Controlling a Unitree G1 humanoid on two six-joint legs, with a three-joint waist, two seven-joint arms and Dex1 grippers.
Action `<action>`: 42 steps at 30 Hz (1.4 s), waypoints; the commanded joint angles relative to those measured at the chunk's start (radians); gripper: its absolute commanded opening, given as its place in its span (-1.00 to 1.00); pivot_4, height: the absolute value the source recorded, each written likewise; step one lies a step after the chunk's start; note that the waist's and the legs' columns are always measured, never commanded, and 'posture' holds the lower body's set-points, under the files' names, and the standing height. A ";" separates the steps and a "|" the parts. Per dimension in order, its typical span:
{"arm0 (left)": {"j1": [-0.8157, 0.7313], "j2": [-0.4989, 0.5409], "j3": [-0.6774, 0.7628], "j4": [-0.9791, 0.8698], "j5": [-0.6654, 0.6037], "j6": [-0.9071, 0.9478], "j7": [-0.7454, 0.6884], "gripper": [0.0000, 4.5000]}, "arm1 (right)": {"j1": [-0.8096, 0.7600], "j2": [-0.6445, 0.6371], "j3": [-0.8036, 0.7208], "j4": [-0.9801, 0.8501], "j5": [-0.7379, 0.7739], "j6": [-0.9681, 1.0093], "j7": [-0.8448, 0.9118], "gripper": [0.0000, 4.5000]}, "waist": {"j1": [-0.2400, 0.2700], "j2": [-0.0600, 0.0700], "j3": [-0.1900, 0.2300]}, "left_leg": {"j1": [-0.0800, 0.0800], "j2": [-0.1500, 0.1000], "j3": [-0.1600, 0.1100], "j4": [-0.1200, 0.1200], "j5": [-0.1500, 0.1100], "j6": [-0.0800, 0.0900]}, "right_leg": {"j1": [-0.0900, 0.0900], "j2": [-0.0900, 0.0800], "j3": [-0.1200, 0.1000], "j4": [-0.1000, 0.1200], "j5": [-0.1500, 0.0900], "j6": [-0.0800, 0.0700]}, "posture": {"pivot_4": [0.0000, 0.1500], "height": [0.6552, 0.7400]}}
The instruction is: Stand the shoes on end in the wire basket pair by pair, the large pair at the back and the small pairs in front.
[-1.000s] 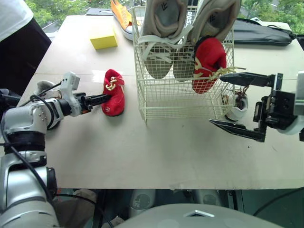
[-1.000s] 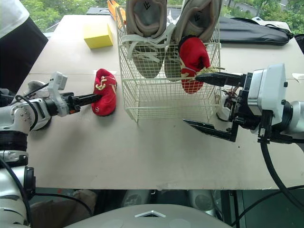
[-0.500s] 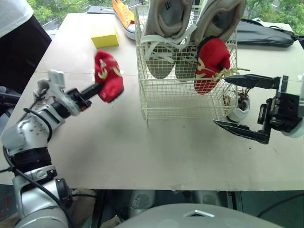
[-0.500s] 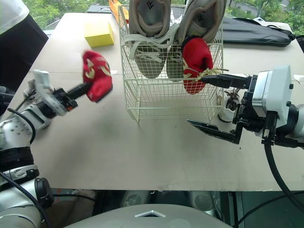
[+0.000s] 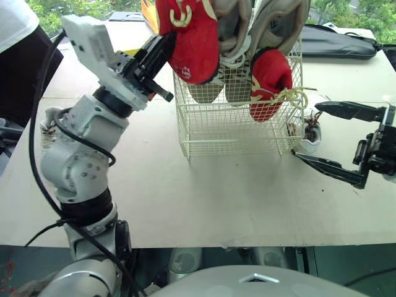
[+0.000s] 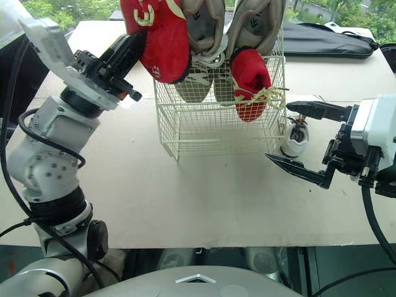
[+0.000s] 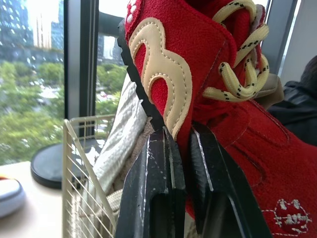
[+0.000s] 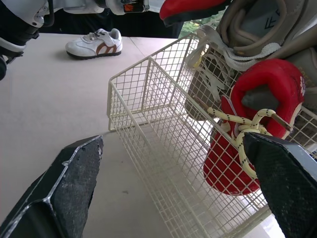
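Left gripper [image 5: 164, 44] is clamped tight on a red shoe [image 5: 192, 37], holding it up in the air by the left top edge of the basket [image 5: 238, 124]. Inside, the big grey pair [image 5: 278, 21] stands at the back, with a second red shoe [image 5: 269, 77] front right. Right gripper [image 6: 278, 130] is spread wide, holding nothing, just beside a white shoe [image 5: 307, 137] on the table [image 5: 185, 198].

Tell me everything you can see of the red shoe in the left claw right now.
The red shoe is small and suede-looking, with a wavy cream side patch, cream dark-flecked laces, a dark ridged sole edge and a small pale stitched mark. The left claw is shut on its side and holds it in the air, toe down, at the top of the wire basket near its left side. It overlaps a grey sneaker; contact can't be told.
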 commanded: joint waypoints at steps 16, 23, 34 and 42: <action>0.035 -0.096 -0.268 0.526 0.801 -1.050 0.071 -1.00 | 0.062 -0.016 -0.120 -0.088 0.063 0.008 -0.077 1.00 | 0.009 -0.001 -0.001 | 0.001 -0.004 -0.001 0.002 0.000 0.001 | 0.005 -0.004 0.000 -0.002 0.001 0.001 | 1.00 1.00; 0.049 -0.117 -0.334 0.678 0.944 -1.178 0.164 -1.00 | 0.078 -0.014 -0.131 -0.100 0.070 0.004 -0.088 1.00 | 0.011 -0.002 -0.005 | 0.001 -0.005 -0.001 0.002 0.000 0.001 | 0.006 -0.005 -0.001 -0.002 0.002 0.003 | 1.00 1.00; 0.177 -0.038 -0.366 0.606 0.815 -1.107 0.012 -1.00 | 0.119 -0.011 -0.166 -0.123 0.090 0.004 -0.109 1.00 | 0.006 0.003 -0.022 | 0.011 -0.004 0.000 0.000 0.000 0.001 | 0.013 -0.005 0.001 -0.002 0.002 0.004 | 1.00 1.00; 0.229 -0.014 -0.352 0.582 0.765 -0.978 -0.031 -1.00 | 0.126 -0.009 -0.156 -0.126 0.092 -0.003 -0.118 1.00 | 0.002 0.010 -0.027 | 0.019 -0.003 0.002 -0.003 0.000 0.001 | 0.020 -0.003 0.002 -0.004 0.001 0.004 | 1.00 1.00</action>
